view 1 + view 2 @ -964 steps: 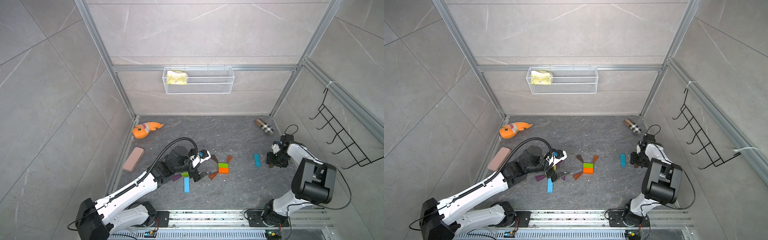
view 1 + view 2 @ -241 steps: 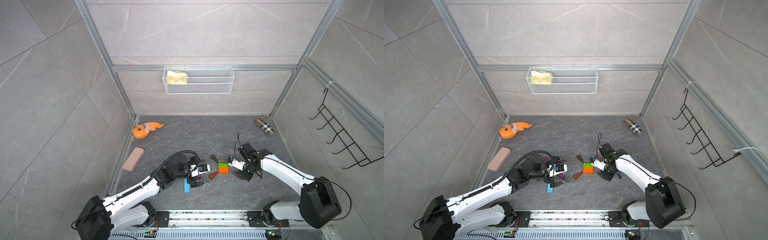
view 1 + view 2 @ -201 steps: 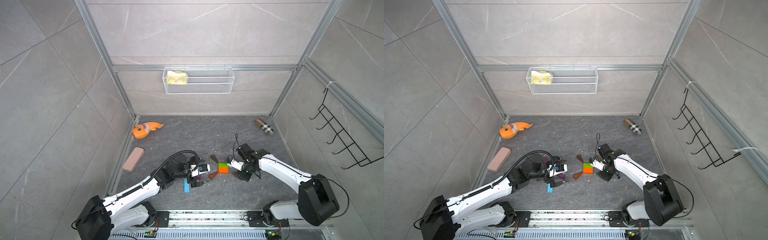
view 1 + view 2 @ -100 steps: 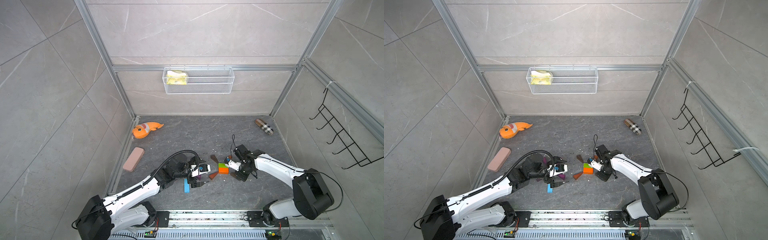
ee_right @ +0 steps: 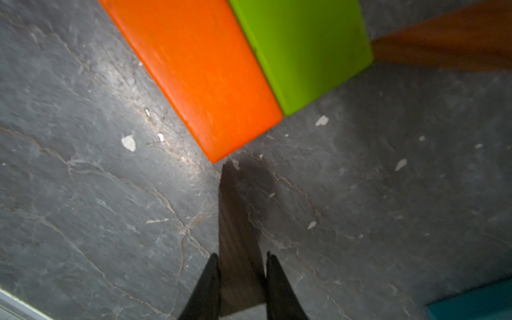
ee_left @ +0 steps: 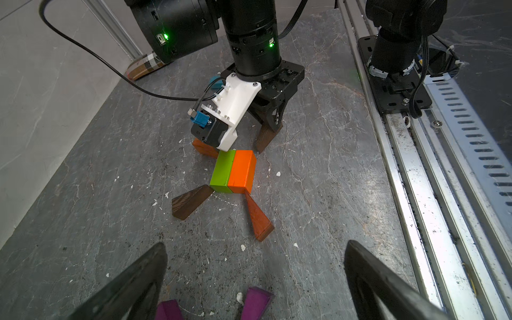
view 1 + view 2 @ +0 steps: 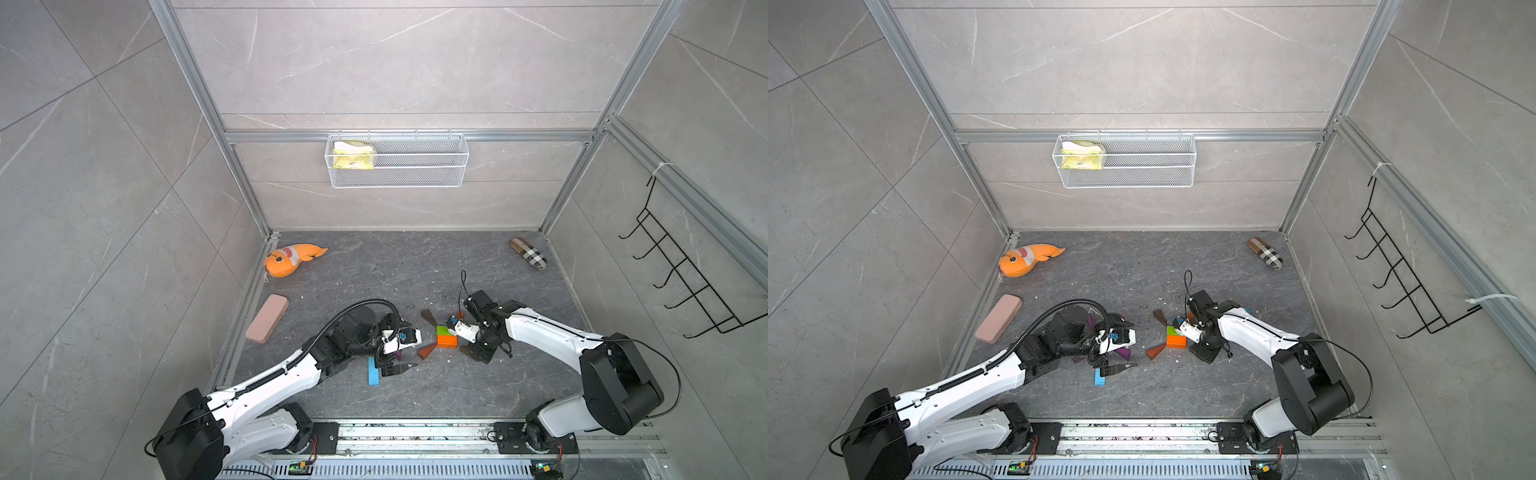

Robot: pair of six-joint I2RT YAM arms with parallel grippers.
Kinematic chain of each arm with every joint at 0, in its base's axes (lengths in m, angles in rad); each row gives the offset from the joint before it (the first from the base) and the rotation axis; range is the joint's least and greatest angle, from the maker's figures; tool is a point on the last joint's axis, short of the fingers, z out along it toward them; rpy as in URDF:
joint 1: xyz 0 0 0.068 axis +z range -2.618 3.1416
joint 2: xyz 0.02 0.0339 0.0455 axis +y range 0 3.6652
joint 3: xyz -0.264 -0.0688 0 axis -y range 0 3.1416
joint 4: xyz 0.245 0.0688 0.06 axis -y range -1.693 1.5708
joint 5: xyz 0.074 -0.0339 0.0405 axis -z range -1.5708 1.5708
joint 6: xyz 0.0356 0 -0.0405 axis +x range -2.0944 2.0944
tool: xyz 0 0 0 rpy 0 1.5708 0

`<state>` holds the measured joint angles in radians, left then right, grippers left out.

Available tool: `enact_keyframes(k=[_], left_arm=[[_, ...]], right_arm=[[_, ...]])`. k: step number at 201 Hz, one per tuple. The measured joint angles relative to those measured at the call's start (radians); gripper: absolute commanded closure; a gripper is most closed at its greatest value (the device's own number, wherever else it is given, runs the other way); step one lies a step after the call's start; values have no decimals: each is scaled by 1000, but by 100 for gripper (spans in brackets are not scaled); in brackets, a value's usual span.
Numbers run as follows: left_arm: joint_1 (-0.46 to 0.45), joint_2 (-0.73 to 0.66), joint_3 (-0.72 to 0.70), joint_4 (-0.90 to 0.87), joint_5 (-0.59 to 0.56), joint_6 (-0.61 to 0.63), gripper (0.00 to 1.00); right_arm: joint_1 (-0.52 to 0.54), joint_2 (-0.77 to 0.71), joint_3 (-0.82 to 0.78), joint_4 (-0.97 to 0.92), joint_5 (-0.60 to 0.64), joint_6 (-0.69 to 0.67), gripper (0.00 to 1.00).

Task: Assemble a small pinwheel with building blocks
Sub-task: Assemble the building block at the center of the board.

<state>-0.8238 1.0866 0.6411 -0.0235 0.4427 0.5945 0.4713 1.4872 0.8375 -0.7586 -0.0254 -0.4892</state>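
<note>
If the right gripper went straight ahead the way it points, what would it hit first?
Probably the desk just below it: the right gripper points almost straight down.

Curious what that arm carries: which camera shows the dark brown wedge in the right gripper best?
Right wrist view: the dark brown wedge, clamped in the right gripper, points at the orange block. Left wrist shows its lower end; top views, almost nothing.

Both top views looked steeply down from high above the desk (image 7: 415,266), far off, framing both arms whole. The left wrist camera sat low behind the left gripper (image 6: 256,248), facing the right gripper (image 6: 270,124) beyond it. The right wrist camera hung very near the desk. Both wrist views shared the orange brick (image 6: 242,171), green brick (image 6: 221,171) and dark wedge (image 6: 264,138).
</note>
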Motion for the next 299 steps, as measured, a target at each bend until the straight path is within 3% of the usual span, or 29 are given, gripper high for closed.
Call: enact_keyframes(k=[205, 299], left_arm=[[0, 16, 15, -18, 15, 4, 0], [0, 23, 23, -48, 37, 5, 0]], right_arm=[[8, 27, 6, 8, 11, 11, 83], [10, 35, 6, 35, 11, 34, 68]])
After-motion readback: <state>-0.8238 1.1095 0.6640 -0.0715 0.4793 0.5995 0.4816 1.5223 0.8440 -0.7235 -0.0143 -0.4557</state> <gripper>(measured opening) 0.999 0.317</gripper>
